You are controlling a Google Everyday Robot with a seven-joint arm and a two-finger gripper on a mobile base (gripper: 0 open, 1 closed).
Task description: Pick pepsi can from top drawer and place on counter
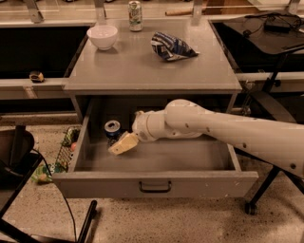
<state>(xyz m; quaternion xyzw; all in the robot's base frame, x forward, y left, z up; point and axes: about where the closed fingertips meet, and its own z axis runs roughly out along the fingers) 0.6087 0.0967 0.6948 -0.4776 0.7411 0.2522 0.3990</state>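
Note:
The pepsi can, dark blue with a silver top, stands upright in the left part of the open top drawer. My gripper, pale yellow at the end of the white arm, is inside the drawer just right of and in front of the can, right beside it. The grey counter lies above the drawer.
On the counter stand a white bowl at the back left, a green-and-white can at the back, and a crumpled blue-and-white bag. Black desks flank the cabinet. A dark chair and a wire basket are at the left.

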